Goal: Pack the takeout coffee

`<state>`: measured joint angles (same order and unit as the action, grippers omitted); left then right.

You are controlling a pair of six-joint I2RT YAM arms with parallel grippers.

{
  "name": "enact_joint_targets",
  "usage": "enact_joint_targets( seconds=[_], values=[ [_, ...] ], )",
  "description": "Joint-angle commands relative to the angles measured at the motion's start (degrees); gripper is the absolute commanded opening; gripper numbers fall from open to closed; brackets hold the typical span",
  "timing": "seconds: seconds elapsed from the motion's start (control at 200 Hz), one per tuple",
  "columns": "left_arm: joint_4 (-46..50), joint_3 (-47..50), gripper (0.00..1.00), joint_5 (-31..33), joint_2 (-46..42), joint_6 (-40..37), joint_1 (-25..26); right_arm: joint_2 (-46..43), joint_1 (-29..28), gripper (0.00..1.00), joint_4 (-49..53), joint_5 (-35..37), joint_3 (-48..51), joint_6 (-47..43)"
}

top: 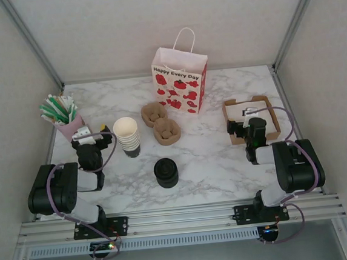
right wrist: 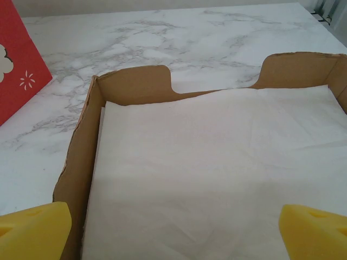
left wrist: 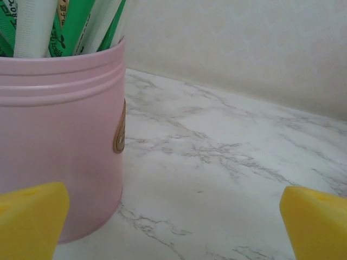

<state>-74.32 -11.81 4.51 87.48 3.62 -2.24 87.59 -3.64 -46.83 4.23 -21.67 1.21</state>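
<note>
The left gripper (left wrist: 173,225) and right gripper (right wrist: 173,230) are hanging with jaws open and empty, packing apparently just starting, the takeout coffee seemingly awaiting assembly from the cup stack (top: 127,136) and black lids (top: 166,172) standing in the middle of the tabletop (top: 216,163), needing a reach there.

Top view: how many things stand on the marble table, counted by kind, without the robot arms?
Paper bag: 1
Pulp cup carrier: 1
Stack of paper cups: 1
Stack of black lids: 1
Pink holder with straws: 1
Cardboard tray with napkins: 1
Total: 6
</note>
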Motion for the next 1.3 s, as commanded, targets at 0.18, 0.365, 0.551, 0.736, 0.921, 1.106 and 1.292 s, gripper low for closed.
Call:
enact_joint_targets(
  seconds=[0.18,0.365,0.551,0.736,0.921,1.106,1.292],
  values=[
    [-0.5,-0.7,0.99,1.2,0.5,-0.4,0.4,0.6,-0.2,0.99,-0.1,-0.8,-1.1,-0.5],
    [-0.4,-0.7,1.00,1.2,0.4,-0.4,0.4,0.6,-0.2,0.99,-0.1,-0.8,-1.1,-0.5],
    [-0.4,-0.7,1.00,1.2,0.5,-0.4,0.4,0.6,-0.2,0.99,-0.1,-0.7,-1.1,-0.5],
    [-0.5,-0.7,1.00,1.1,0.5,-0.3,0.4,0.6,-0.2,0.99,0.0,-0.8,-1.2,-0.5],
    [-0.5,-0.7,1.00,1.1,0.5,-0.3,0.3,0.6,-0.2,0.99,0.0,-0.8,-1.2,-0.5],
    [-0.7,-0.5,0.99,0.9,0.3,-0.4,0.3,0.4,-0.2,0.99,-0.1,-0.8,-1.1,-0.6],
    [-3.1,2.9,1.00,3.7,-4.5,0.5,0.3,-5.2,-0.3,0.99,6.9,-1.8,-2.5,-1.0]
  ],
)
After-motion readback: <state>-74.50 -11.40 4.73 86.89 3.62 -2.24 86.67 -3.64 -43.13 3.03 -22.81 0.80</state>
